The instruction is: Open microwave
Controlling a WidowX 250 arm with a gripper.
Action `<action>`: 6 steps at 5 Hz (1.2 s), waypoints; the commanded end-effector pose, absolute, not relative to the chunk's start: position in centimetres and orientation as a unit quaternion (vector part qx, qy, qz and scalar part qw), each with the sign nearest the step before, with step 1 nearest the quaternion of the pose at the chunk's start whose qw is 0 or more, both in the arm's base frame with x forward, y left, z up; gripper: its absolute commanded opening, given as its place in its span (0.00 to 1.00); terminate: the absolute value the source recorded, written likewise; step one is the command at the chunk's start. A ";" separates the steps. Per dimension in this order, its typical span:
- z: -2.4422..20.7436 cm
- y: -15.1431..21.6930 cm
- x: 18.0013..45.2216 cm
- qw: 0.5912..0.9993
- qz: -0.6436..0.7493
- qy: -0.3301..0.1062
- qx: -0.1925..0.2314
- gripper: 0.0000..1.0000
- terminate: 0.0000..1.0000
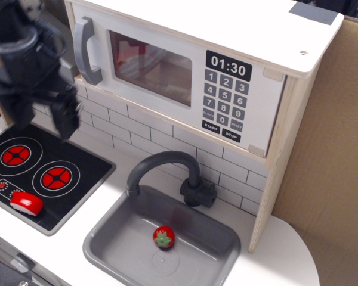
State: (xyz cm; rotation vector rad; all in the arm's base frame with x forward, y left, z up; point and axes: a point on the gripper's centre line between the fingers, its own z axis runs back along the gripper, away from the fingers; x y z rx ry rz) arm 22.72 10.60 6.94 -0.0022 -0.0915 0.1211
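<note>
While the black robot gripper [40, 119] hangs blurred above the far left part of the white desk [289, 256], its two fingers [64, 119] point down with a wide gap and nothing between them. Just to its right, the wide white wooden toy microwave [185, 65] sits raised along the desk's far edge, door closed, its grey curved handle [85, 50] near the gripper but apart from it. Below lie a black stove panel with red burners [42, 173], a red-and-white toy piece [26, 204], and a grey sink [110, 238] holding a red strawberry [163, 238] under a dark curved faucet [167, 167]
</note>
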 end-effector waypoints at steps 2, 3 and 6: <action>9.4 11.5 29.7 0.994 0.055 -0.091 -0.009 1.00 0.00; 9.0 11.4 29.1 0.995 0.054 -0.089 -0.004 1.00 0.00; 9.9 14.0 30.1 0.992 0.070 -0.103 0.007 1.00 0.00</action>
